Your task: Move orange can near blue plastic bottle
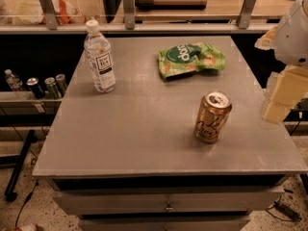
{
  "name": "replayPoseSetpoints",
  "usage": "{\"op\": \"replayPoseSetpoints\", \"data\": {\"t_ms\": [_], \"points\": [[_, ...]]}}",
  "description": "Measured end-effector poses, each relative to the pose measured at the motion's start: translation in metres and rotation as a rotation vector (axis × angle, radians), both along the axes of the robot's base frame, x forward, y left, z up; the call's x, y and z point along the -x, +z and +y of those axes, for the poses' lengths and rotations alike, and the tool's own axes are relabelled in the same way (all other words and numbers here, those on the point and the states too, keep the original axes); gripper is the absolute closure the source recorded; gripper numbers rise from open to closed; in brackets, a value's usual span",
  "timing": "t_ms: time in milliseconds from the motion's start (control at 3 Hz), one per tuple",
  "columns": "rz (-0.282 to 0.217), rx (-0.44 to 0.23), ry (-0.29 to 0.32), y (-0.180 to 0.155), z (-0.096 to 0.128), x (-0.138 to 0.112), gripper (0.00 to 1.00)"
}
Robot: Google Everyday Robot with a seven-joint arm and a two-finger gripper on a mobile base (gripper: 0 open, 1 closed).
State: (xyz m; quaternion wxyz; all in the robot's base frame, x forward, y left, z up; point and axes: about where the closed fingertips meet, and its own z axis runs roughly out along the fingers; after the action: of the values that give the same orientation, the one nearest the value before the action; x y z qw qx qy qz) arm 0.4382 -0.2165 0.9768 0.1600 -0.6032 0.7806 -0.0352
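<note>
Spotted gripper [280, 100] hanging just off right edge of table [144, 143], wide open and holding nothing. Found orange can [212, 116] upright at right front, well apart from blue plastic bottle [99, 59] standing left rear. Noted green snack bag [191, 59] lying rear centre.

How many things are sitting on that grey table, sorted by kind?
Bottles: 1, the bottle, back left
Cans: 1, the orange can, front right
Bags: 1, the green bag, at the back
Total: 3
The gripper is past the right edge of the table.
</note>
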Motion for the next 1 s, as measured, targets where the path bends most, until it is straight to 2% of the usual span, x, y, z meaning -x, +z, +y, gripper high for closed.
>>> {"op": "replayPoseSetpoints", "data": {"t_ms": [333, 667, 1000], "points": [[0.0, 0.0, 0.0, 0.0, 0.0, 0.0, 0.0], [-0.012, -0.045, -0.003, -0.002, -0.001, -0.001, 0.0], [-0.013, -0.183, -0.001, -0.02, -0.011, -0.004, 0.0]]}}
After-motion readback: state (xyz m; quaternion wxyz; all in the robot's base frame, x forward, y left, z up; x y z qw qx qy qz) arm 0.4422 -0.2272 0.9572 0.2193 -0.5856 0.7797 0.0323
